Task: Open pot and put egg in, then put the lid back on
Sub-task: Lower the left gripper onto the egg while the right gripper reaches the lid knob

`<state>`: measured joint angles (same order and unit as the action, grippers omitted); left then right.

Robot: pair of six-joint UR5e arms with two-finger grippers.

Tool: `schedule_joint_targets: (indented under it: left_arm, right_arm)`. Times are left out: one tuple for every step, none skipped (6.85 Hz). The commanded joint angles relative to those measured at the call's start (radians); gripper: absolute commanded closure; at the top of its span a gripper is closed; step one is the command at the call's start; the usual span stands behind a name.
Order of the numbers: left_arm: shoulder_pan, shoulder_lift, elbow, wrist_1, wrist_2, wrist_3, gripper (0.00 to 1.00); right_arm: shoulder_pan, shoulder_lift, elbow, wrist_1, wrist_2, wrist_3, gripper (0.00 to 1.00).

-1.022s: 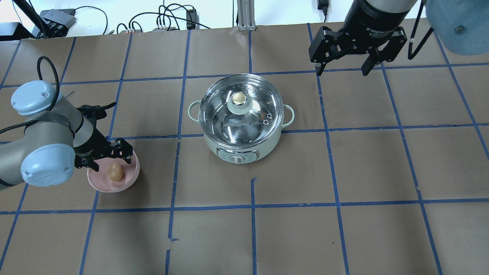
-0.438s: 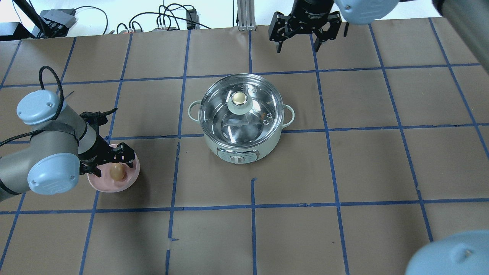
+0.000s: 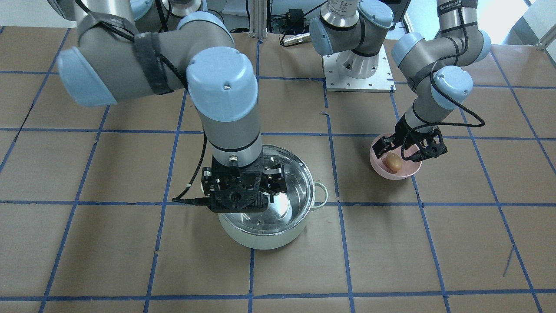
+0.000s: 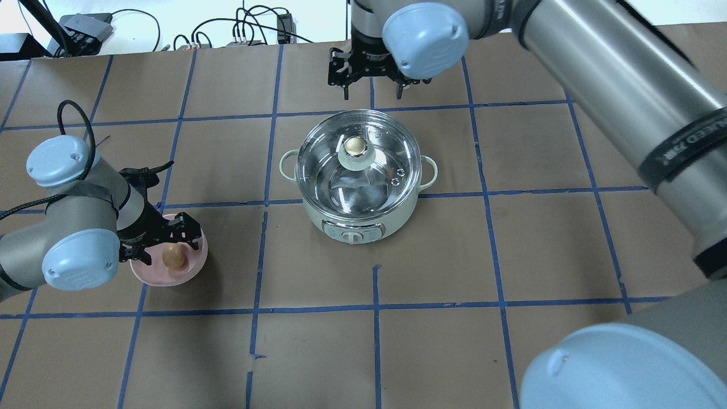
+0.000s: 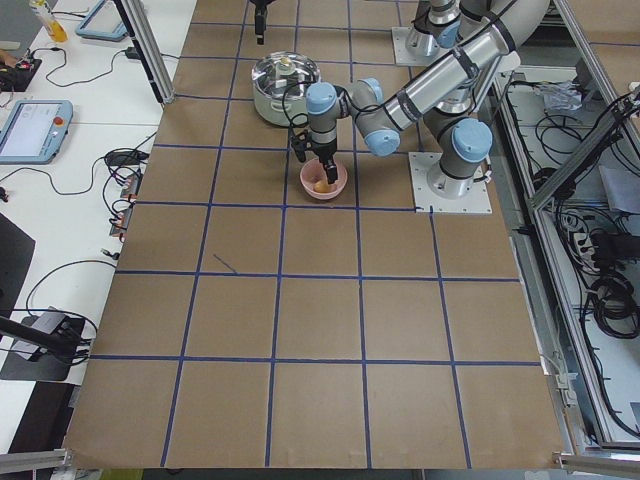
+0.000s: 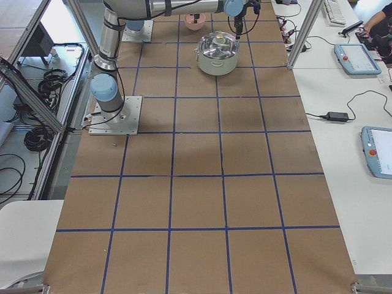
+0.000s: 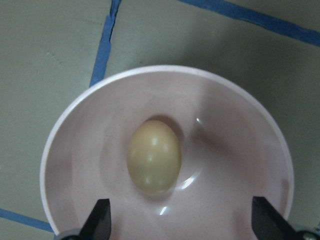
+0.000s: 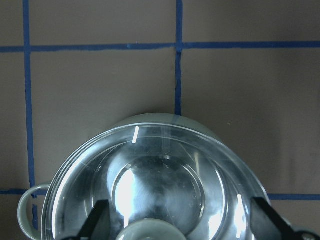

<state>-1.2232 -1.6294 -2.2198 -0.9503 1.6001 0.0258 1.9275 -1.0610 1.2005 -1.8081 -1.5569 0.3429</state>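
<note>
Jaws both gape wide and empty: left jaws over the egg (image 7: 154,157), right jaws above the lid (image 8: 150,185).

Right jaws above mint pot (image 3: 278,238), egg (image 3: 393,162) in pink bowl (image 3: 408,174) beneath left jaws
</note>
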Motion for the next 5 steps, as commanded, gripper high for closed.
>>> schedule_joint_targets:
  left_arm:
    - [0.002,-0.006,0.000,0.002,0.000,-0.009,0.00]
    - [0.002,-0.006,-0.006,0.002,0.000,-0.009,0.00]
    - [0.004,-0.010,-0.004,0.004,0.000,-0.009,0.00]
    - [0.005,-0.026,-0.006,0.004,-0.002,-0.009,0.00]
    - [0.005,-0.026,0.000,0.004,-0.002,-0.010,0.00]
  right_arm:
    - [0.053,0.006,0.090,-0.013,-0.020,0.025,0.08]
    - [0.053,-0.011,0.112,-0.013,0.021,0.031,0.08]
    - [0.053,-0.017,0.117,-0.014,0.038,0.028,0.08]
    - [0.053,-0.017,0.119,-0.014,0.044,0.028,0.09]
    - [0.053,-0.019,0.117,-0.013,0.044,0.024,0.20]
